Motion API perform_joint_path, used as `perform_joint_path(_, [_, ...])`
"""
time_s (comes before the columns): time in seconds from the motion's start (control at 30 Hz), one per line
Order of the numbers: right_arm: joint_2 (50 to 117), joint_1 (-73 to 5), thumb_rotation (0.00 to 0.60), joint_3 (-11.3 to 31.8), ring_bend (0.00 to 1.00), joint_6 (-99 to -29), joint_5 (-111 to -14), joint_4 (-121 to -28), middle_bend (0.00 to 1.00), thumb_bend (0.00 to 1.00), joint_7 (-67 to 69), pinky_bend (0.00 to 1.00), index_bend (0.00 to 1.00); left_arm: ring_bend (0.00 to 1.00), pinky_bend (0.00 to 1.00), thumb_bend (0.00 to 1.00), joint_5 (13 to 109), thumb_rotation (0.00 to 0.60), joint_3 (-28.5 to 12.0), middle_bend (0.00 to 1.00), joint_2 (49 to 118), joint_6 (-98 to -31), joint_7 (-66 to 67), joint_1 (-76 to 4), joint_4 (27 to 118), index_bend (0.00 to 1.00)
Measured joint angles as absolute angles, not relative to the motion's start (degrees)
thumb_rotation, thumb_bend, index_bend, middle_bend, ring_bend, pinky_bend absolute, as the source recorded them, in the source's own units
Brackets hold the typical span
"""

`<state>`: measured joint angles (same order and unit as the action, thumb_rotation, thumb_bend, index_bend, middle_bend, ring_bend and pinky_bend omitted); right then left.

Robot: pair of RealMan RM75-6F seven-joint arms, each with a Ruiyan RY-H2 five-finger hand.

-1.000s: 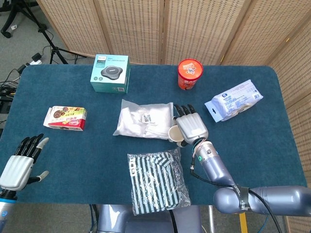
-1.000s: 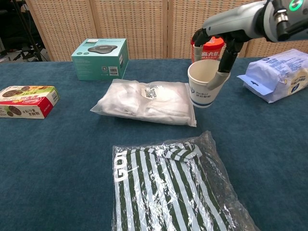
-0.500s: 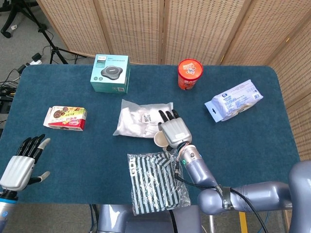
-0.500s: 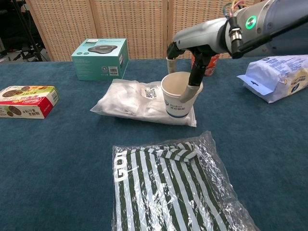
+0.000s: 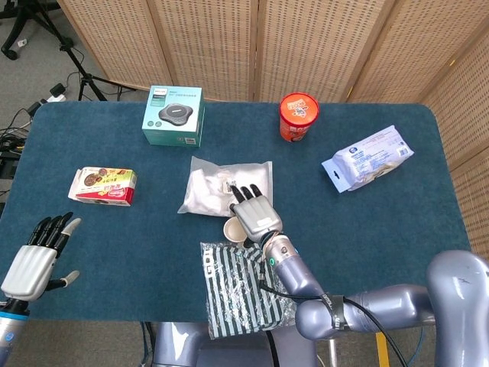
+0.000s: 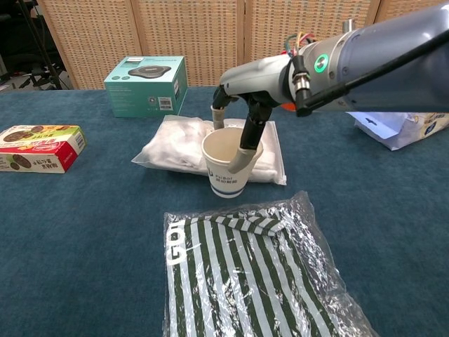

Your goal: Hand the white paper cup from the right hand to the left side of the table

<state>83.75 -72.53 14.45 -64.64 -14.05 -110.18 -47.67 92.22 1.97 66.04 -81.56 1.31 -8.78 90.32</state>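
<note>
The right hand pinches the white paper cup, with one finger against the outside of the cup's far wall and the thumb against the outside near the rim. The cup hangs upright, mouth up, printed side toward the chest camera. In the head view the cup shows beneath the right hand, over the gap between the white bagged item behind it and the striped shirt in a clear bag in front; whether its base touches the table cannot be told.

The left hand hovers at the near left corner of the blue table, fingers spread and holding nothing. Between the two hands lies a wide stretch of bare blue cloth, bounded by the snack box toward the left edge and by the shirt bag's left edge.

Further back, a teal boxed device stands near the far edge, a red cylindrical tub to its right, and a white-and-blue packet lies near the right edge, well apart from the cup. Wicker screens stand behind the table.
</note>
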Motion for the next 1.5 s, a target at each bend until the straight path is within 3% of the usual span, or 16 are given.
perform_joint_path(0.67, [87.34, -71.24, 0.600, 13.29, 0.00, -64.74, -19.94, -105.52, 0.00, 0.23, -43.80, 0.00, 0.45, 0.00, 0.00, 0.16, 92.12, 0.600, 2.14, 0.00, 66.30, -80.99, 2.28, -8.95, 90.47, 0.00])
perform_joint_path(1.5, [89.97, -67.86, 0.600, 11.59, 0.00, -57.19, -24.26, -98.11, 0.00, 0.21, -37.09, 0.00, 0.45, 0.00, 0.00, 0.16, 91.57, 0.600, 2.45, 0.00, 66.17, -80.04, 3.58, -9.03, 91.12, 0.00])
